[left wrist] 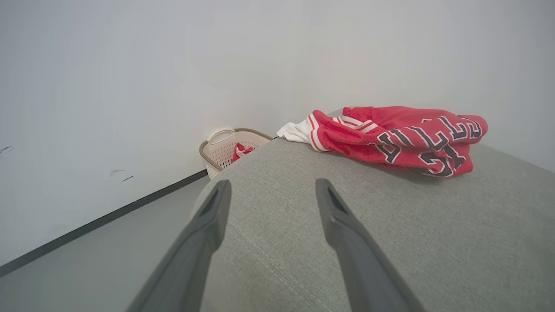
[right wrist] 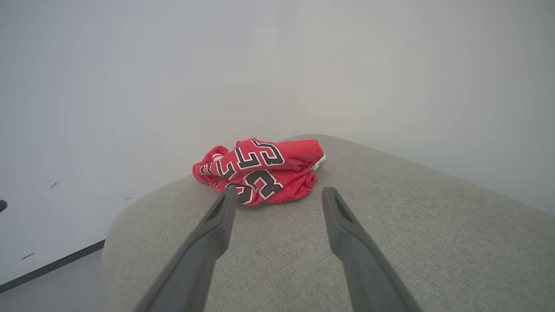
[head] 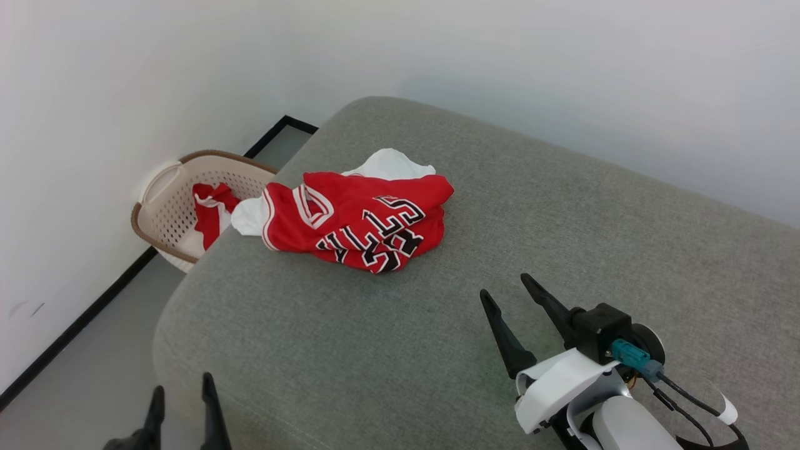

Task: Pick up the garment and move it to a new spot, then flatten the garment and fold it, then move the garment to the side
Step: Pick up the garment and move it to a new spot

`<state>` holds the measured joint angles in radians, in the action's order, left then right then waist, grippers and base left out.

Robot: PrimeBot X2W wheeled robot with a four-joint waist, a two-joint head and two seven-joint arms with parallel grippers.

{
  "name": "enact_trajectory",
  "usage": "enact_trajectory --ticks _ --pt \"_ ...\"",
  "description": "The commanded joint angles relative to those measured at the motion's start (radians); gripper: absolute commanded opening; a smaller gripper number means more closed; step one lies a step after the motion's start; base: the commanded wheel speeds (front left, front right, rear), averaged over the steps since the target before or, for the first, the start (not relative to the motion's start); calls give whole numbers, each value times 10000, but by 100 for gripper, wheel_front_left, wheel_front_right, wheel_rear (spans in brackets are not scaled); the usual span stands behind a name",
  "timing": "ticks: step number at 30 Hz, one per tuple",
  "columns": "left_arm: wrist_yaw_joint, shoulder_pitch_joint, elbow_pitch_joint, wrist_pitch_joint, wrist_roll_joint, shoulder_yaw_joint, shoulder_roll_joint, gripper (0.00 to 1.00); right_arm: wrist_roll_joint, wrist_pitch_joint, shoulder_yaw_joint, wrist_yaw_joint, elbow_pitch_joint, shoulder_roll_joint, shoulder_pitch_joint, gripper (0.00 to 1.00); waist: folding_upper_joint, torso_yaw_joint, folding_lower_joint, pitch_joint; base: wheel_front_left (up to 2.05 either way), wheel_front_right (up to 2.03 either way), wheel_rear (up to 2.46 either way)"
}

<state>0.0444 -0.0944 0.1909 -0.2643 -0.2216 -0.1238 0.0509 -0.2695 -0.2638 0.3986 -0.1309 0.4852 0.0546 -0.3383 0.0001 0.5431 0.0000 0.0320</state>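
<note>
The garment (head: 362,219) lies crumpled in a heap near the far left corner of the grey cushioned seat (head: 562,237). One white sleeve reaches the edge above a beige laundry basket (head: 156,187) (more red cloth (head: 209,212) inside) on the floor. Well short of it, the right tool (head: 505,286) hovers, fingers spread and empty. The left tool (head: 181,387), at the near edge, is parted too, holding nothing.
</note>
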Motion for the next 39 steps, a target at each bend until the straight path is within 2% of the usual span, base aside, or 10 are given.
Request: enact_trajectory --ticks 1,5,11,15,20,23,25,29,34,39 --pt "63 -112 -45 -2 -85 46 5 100 -49 -12 29 3 -42 6 -72 100 -1 -14 0 -24 0 0 0" --pt "-242 193 165 -2 -18 295 2 100 -103 -12 -267 3 -190 8 271 100 -1 -106 0 -126 0 0 0" --pt "-1273 2141 1552 -2 705 1228 630 100 278 -12 -1290 1 -708 -9 1077 100 -1 -448 0 -326 0 0 0" --pt "-1600 4131 2744 3 672 1656 1197 100 622 -12 -1472 4 -1014 -6 1133 100 -1 -1509 0 128 0 0 0" --pt "-1744 6388 4334 238 52 1759 1952 100 835 -12 -1508 6 -1209 38 756 100 -1 -2999 0 849 0 0 0" --pt "-1758 7510 5358 927 -733 2153 2406 100 849 -11 -1640 6 -1356 58 495 100 -1 -3823 0 1332 0 0 0" --pt "-1739 8067 5976 1528 -1371 2447 3029 100 837 -12 -1704 6 -1433 50 373 100 -1 -4344 0 1587 0 0 0" --pt "-1744 8835 6853 3221 -3308 2968 3829 100 767 -12 -1807 6 -1545 11 271 100 -1 -5196 0 1930 0 0 0" --pt "-1745 8847 7515 5802 -5088 3693 4902 100 716 -11 -1821 4 -1651 -27 219 100 -1 -6044 0 2179 0 0 0" --pt "-1746 8582 8104 7146 -6430 3737 5439 100 742 -12 -1930 4 -1814 -43 44 100 -1 -6641 0 2513 0 0 0"
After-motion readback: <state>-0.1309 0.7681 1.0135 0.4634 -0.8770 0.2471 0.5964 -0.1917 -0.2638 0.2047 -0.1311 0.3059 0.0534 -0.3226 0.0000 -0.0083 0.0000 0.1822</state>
